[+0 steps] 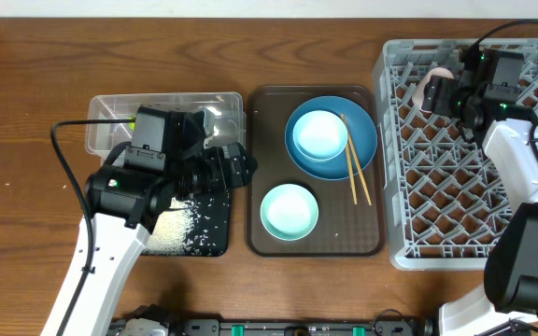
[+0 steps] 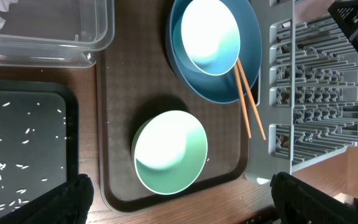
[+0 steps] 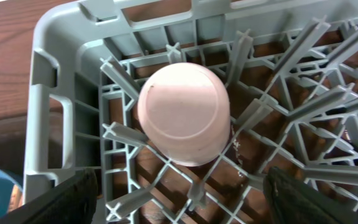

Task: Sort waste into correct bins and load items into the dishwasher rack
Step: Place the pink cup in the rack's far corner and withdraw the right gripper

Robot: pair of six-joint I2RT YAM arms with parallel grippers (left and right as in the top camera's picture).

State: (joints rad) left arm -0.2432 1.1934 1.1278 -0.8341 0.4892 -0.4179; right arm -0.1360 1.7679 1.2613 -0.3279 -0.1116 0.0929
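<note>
We list by the dark brown serving tray (image 2: 114,124), which has a fine chequered texture.

- On it: a deep blue plate (image 1: 366,138); a light-blue bowl (image 1: 319,133), paler inside; a pale green bowl (image 1: 289,209); tan wooden chopsticks (image 1: 356,168).
- Left of it: a black tray (image 1: 219,238) speckled with white rice grains (image 1: 171,233); a clear, colourless tub (image 1: 110,105).
- Right of it: a grey rack (image 1: 392,140) in a lattice pattern, with a pale pink cup (image 3: 184,112) inside.
- Beneath it: a reddish-brown table (image 1: 26,93) with streaked wood grain.
</note>
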